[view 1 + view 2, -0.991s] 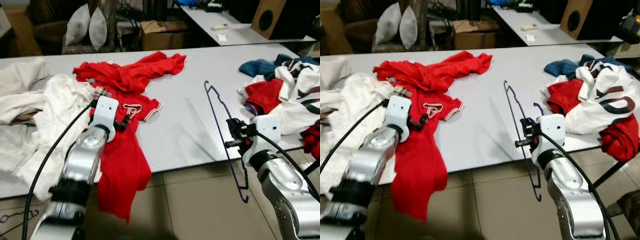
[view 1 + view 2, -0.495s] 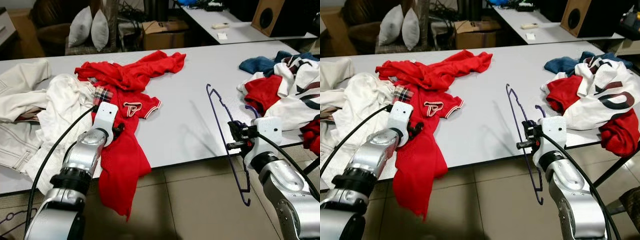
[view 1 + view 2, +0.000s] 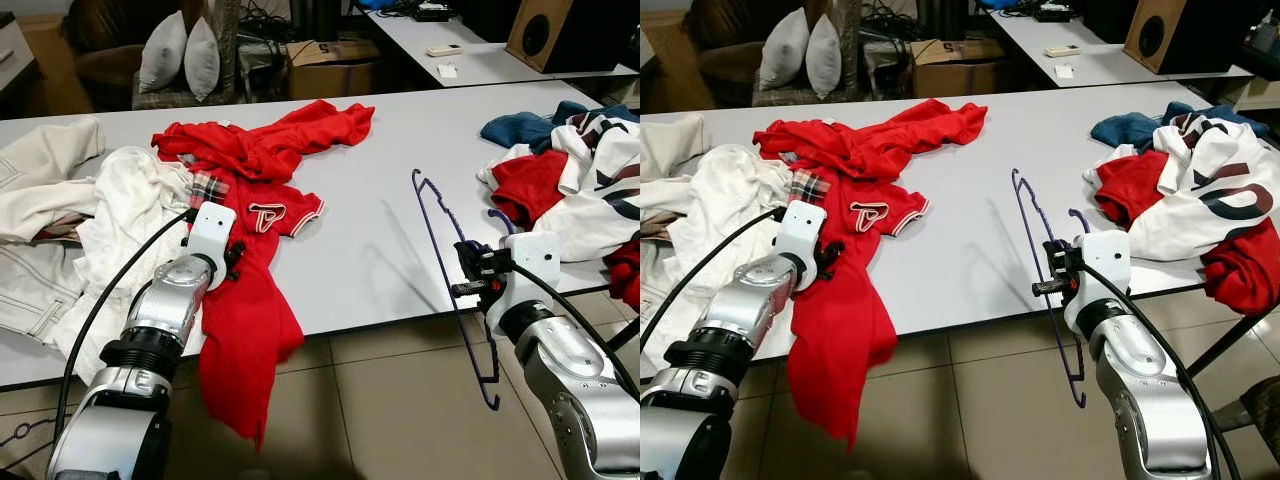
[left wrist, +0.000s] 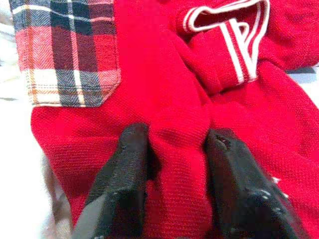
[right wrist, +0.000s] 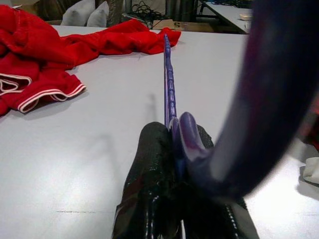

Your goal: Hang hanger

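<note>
A robot stands at the near edge of a long grey worktop [image 3: 360,250] strewn with clothes, one arm on each side.

The right hand [image 3: 468,272] is closed tight on a thin purple hanger [image 3: 440,255], pinching the wire between its two black fingers [image 5: 149,184]. The hanger is held upright and edge-on at the near edge of the worktop. Its upper end rises above the surface, and its lower end hangs past the edge towards the tiled floor [image 3: 400,420]. Held this way, the frame is free of the worktop and probably ready to be slid into a garment.

The left hand [image 3: 234,262] is closed on a fold of a red polo shirt [image 3: 250,300], the cloth bunched between its two fingers [image 4: 124,174]. The grip is just below the white-trimmed sleeve cuff and beside a plaid patch [image 4: 70,50]. Most of the shirt lies on the worktop near the left end, and its lower part droops over the near edge. Holding it close to the sleeve cuff would seem to keep the shirt within reach for the hanger.

The two hands are well apart, with bare worktop between them, so the shirt and hanger have not yet met.

Another crumpled red garment [image 3: 270,140] lies beyond the shirt. A heap of white clothes [image 3: 70,230] covers the left end, and a mixed pile of red, white and blue clothes [image 3: 570,180] sits at the right end. Two pillows [image 3: 180,55] and a cardboard box [image 3: 330,65] stand beyond the far edge.
</note>
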Robot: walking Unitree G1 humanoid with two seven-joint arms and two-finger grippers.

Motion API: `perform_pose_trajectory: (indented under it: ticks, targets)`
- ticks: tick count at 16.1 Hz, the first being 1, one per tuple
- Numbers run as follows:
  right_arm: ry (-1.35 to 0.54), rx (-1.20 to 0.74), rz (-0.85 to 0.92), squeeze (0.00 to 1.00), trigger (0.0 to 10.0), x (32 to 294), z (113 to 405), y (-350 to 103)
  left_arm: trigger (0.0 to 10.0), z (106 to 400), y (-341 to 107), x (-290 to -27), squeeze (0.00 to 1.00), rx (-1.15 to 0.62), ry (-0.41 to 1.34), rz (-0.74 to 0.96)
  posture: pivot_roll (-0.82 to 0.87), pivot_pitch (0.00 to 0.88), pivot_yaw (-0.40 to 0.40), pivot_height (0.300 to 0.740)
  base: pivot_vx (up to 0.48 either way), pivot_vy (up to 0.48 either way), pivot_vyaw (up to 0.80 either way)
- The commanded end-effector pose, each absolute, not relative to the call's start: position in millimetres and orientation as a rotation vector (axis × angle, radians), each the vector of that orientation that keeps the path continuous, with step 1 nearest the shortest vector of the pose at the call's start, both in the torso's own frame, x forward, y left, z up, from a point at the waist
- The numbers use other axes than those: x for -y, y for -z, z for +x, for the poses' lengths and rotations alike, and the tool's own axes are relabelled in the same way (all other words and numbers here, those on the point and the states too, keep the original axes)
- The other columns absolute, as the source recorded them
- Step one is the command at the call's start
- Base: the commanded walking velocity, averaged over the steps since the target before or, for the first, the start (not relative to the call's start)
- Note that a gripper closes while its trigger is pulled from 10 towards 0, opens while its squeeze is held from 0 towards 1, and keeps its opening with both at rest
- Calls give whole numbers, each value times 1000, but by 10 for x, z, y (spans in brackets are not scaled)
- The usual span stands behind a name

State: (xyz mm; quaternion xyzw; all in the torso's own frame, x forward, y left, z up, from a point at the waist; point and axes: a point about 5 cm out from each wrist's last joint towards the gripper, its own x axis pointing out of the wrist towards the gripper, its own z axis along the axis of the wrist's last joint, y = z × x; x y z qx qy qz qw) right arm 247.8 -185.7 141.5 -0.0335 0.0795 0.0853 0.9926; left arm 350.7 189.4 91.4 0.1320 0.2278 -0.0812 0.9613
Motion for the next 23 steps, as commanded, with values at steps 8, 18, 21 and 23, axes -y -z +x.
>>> perform_pose_trajectory:
  ticks: [8, 18, 21, 23]
  targets:
    - [-143, -151, -94, 0, 10000, 1900, 2491, -1430, 0, 3455, -802, -1846, 0, -496, 255, 244, 7, 0, 22, 740, 0, 0, 0]
    - [-107, -134, -99, 0, 10000, 1948, 2513, -1456, 0, 3525, -1764, -1759, 0, 12, 622, -77, 16, 0, 17, 740, 0, 0, 0]
    - [-91, -119, -96, 0, 10000, 1947, 2573, -1473, 0, 3706, -2108, -1696, 0, 94, 618, -11, 30, 0, 8, 740, 0, 0, 0]
    - [-48, -90, -96, 0, 10000, 1999, 2625, -1531, 0, 3816, -2497, -1465, 0, 230, 702, -38, 28, 0, 8, 740, 0, 0, 0]
